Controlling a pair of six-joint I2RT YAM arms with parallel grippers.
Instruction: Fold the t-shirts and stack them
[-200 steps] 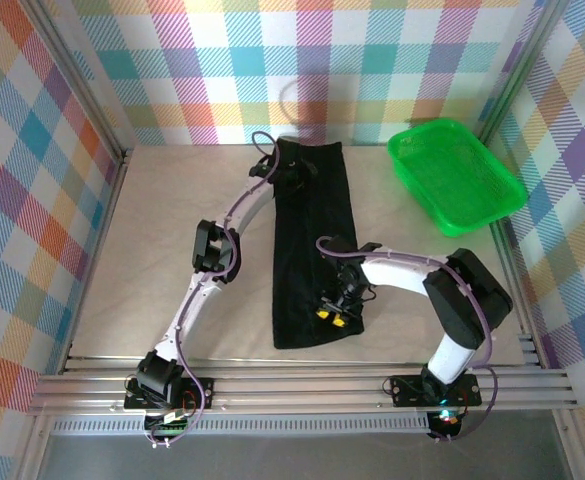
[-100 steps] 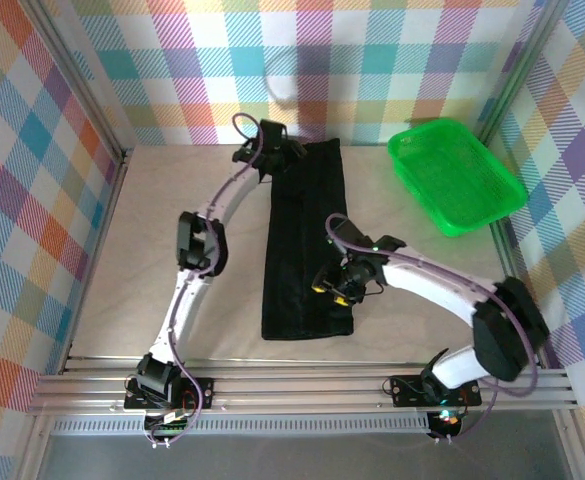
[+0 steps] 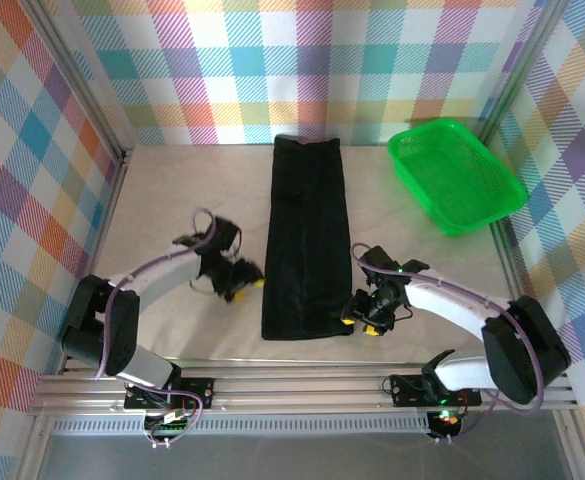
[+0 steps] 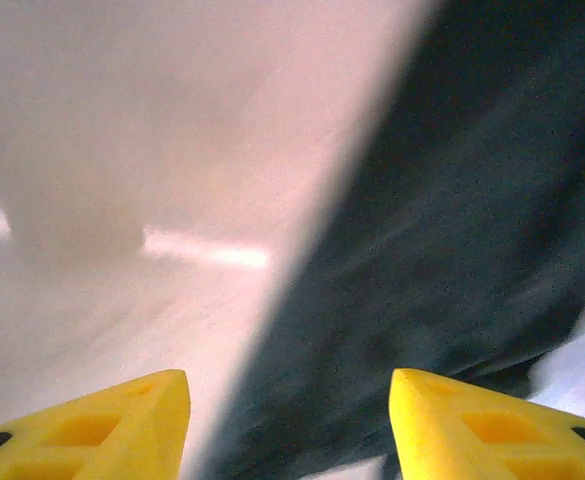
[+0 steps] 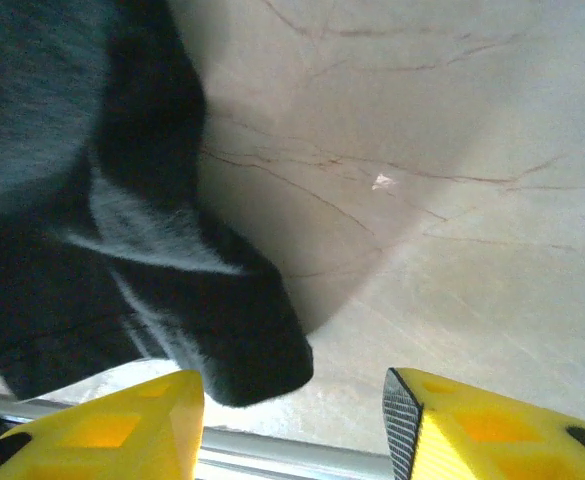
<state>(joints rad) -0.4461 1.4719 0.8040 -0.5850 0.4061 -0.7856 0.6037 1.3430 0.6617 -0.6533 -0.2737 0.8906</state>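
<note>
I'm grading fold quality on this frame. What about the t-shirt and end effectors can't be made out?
Top view: the t-shirt layers and seams; uniform black hides them.
Left wrist: cloth detail, lost to blur.
Right wrist: the cloth runs off the left edge.
Top view: whether the right end effector touches the cloth; too small.
</note>
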